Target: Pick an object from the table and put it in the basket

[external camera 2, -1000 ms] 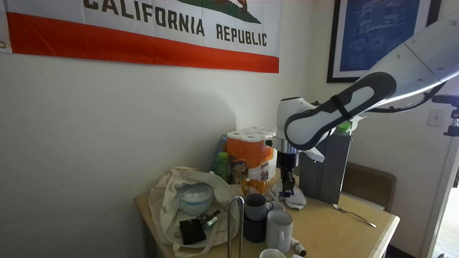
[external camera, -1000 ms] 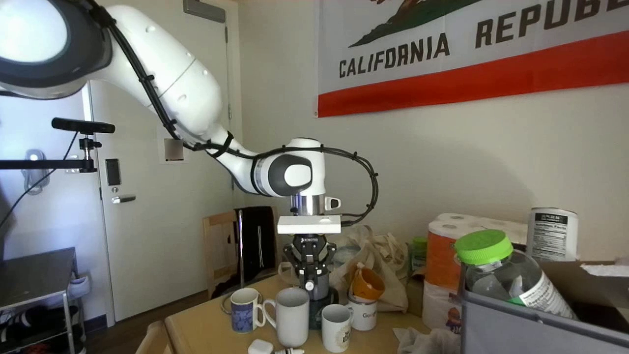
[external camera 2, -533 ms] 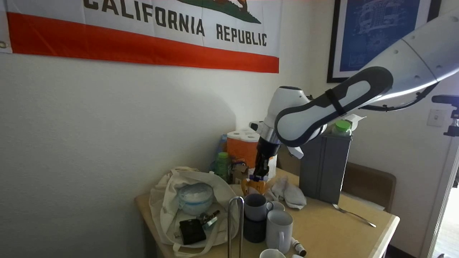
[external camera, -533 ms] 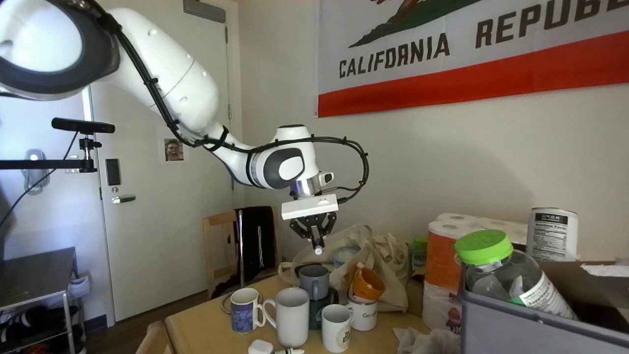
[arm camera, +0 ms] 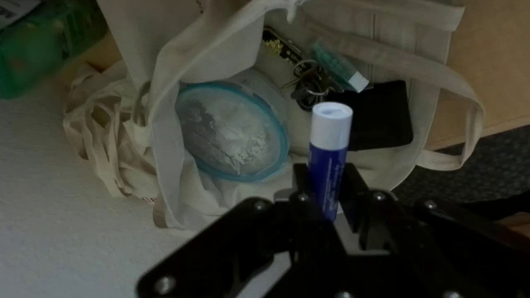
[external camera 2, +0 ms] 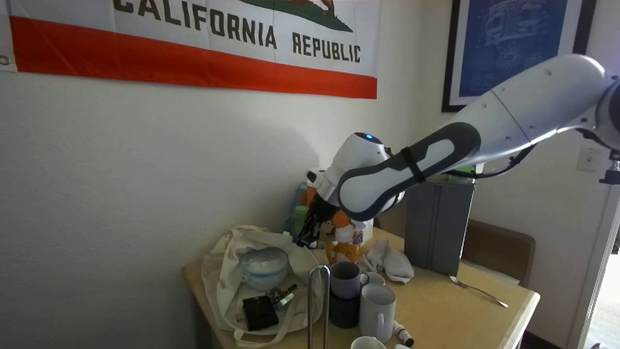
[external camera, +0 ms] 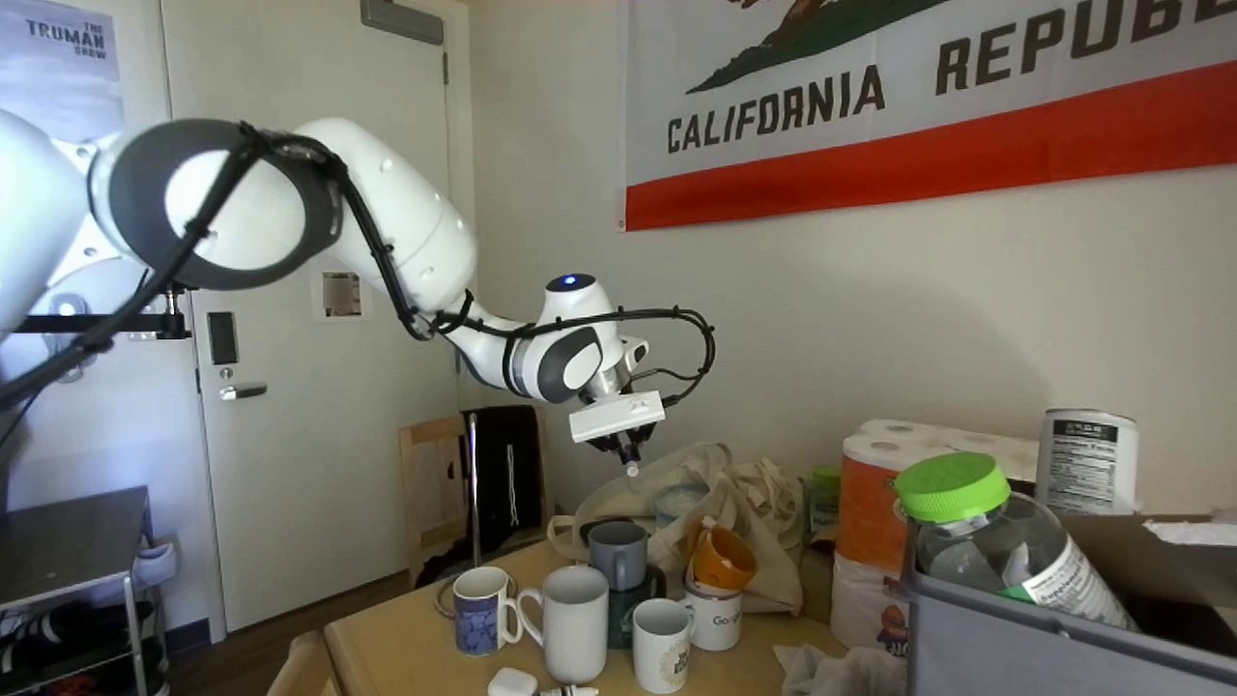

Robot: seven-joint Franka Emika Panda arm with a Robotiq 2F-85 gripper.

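Pale walls (external camera 2: 155, 165) met behind the light brown, wood-coloured table (external camera 2: 450, 300), with a white cloth flag banded in red (external camera 2: 203, 63) hung above. Picking looked done: in the wrist view, the black two-fingered gripper (arm camera: 326, 178) pinched a slim blue tube with a white cap (arm camera: 330, 155), the capped end jutting out beyond its tips. A gaping cream cloth tote bag (external camera 2: 216, 283), slumped on the table, was likely the intended basket. Inside it lay a round translucent tub with a blue rim (arm camera: 236, 128), a flat black pouch (arm camera: 383, 118) and a small bunch of keys (arm camera: 309, 97). From the wrist, the tube stood out against the bag's interior; in an exterior view, the gripper hung beside or just over the bag's rim, and I could not tell which, nor how high. Placing was left: the tube was not yet released, and probably needed carrying a little further inward, lowering and letting go.
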